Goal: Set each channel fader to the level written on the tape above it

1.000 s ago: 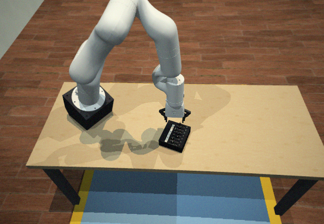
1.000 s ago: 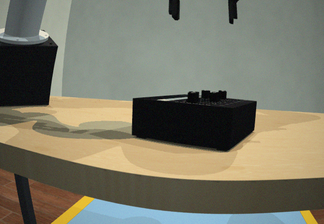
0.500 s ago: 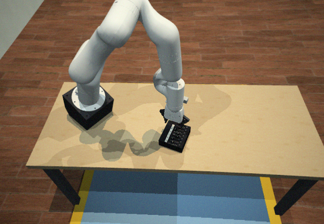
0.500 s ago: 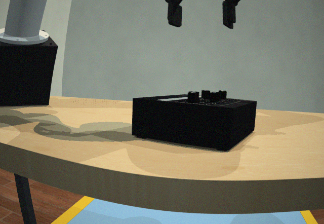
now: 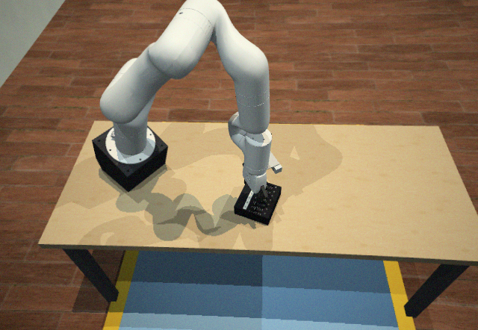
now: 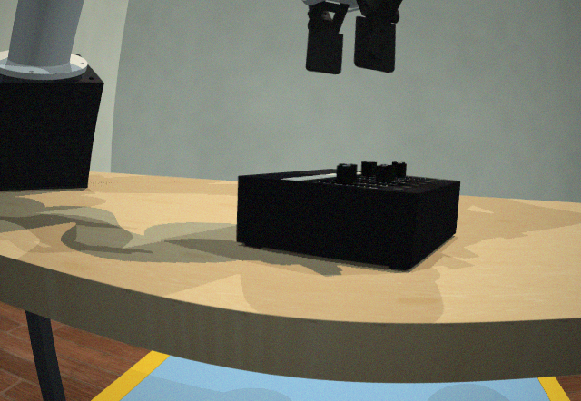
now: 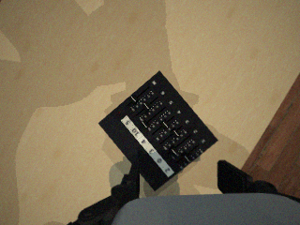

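Open gripper hanging above the lighting desk on the table

A light wooden rectangular table (image 5: 385, 187) carries the black box-shaped lighting desk (image 6: 347, 219) directly below the black two-finger gripper (image 6: 349, 50), well apart from its spread, empty fingers (image 6: 323, 52). In the wrist view the desk sits diagonally; its white tape strip (image 7: 146, 146) bears numbers too blurred to read.

Wooden table (image 5: 367, 187) bearing lighting desk (image 5: 258, 204), arm base (image 5: 129, 172)
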Controlling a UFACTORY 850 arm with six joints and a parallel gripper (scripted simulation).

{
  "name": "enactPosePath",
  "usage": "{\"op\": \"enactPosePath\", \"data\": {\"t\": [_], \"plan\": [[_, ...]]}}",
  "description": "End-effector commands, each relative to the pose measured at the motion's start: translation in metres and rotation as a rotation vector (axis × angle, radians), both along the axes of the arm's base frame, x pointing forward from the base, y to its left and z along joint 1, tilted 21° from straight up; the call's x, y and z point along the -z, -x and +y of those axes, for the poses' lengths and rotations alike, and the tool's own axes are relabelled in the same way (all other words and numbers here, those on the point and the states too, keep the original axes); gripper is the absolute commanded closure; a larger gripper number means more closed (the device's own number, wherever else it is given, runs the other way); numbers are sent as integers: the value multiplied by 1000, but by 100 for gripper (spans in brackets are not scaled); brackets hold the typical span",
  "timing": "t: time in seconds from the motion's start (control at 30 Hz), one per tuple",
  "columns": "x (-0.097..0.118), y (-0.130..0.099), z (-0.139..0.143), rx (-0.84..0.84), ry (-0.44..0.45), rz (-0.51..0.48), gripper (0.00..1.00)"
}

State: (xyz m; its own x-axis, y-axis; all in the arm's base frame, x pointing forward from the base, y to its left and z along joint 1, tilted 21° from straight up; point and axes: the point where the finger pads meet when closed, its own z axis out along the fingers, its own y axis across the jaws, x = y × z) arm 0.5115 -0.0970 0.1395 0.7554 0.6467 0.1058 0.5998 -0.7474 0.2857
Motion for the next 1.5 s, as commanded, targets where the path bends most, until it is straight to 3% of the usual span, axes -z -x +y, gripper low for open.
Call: {"op": "enactPosePath", "data": {"t": [0.0, 0.3, 0.67, 1.0, 1.03, 1.47], "plan": [[8, 0, -8, 228, -21, -104, 0], [23, 2, -22, 612, -151, -166, 0], [31, 4, -28, 807, -218, -192, 0], [32, 5, -29, 838, -228, -196, 0], [32, 5, -29, 838, -228, -196, 100], [32, 5, -29, 838, -228, -196, 100]]}}
